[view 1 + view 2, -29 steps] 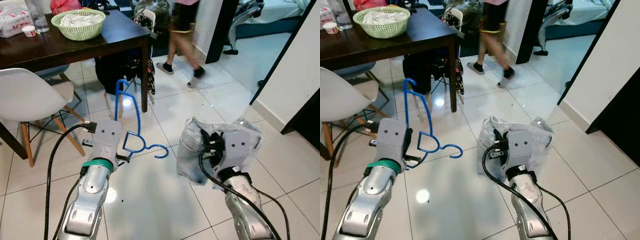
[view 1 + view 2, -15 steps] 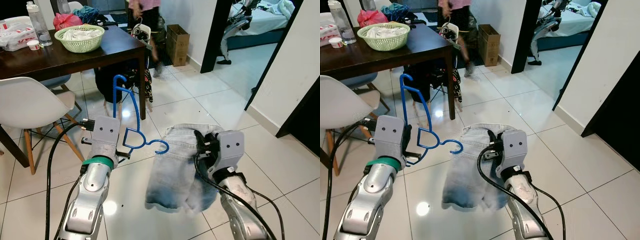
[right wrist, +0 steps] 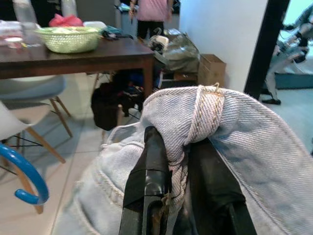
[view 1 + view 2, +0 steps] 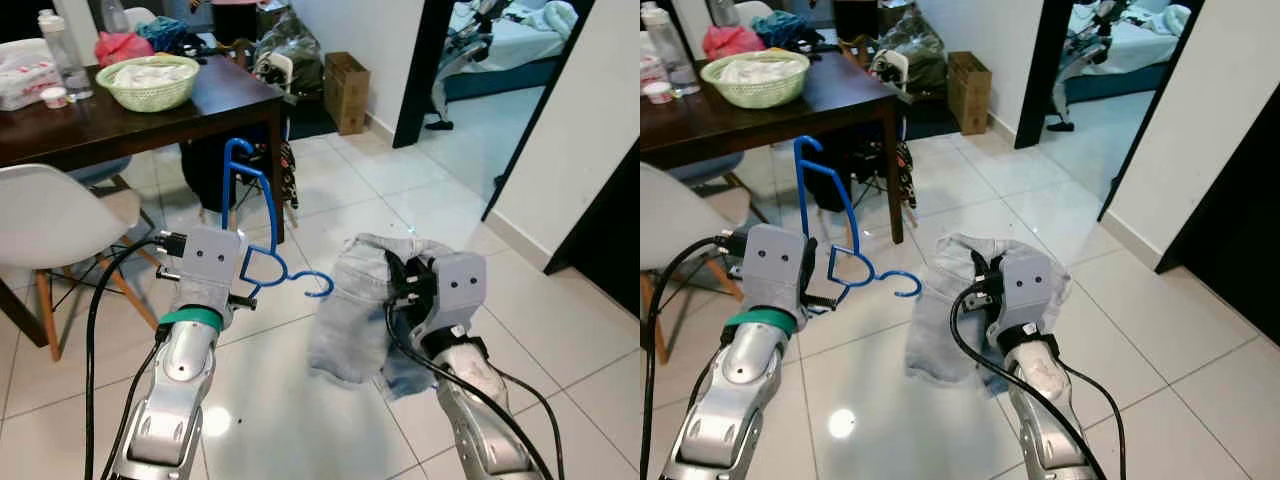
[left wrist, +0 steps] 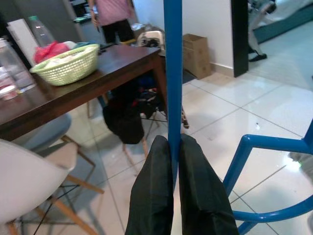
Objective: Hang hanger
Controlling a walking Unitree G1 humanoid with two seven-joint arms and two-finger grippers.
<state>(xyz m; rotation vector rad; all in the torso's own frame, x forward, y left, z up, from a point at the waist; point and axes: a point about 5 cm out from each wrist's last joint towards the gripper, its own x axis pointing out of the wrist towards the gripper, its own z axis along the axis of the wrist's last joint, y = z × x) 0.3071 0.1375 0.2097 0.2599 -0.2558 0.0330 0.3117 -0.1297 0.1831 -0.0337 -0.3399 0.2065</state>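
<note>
We hold a blue plastic clothes hanger (image 4: 252, 228) in our left tool (image 5: 174, 161), its fingers (image 5: 151, 191) clamped on one thin bar, hook pointing toward our right side. Our right tool (image 3: 178, 161) is closed on the bunched waistband of pale washed-denim shorts (image 4: 358, 310), which dangle above the glossy tiled floor (image 4: 300, 420). Hanger and shorts sit near each other but apart. We judge the task early: the garment isn't on the hanger, and no rail is visible. The dark wooden surface (image 4: 140, 100) carries a green woven basket (image 4: 153, 78).
</note>
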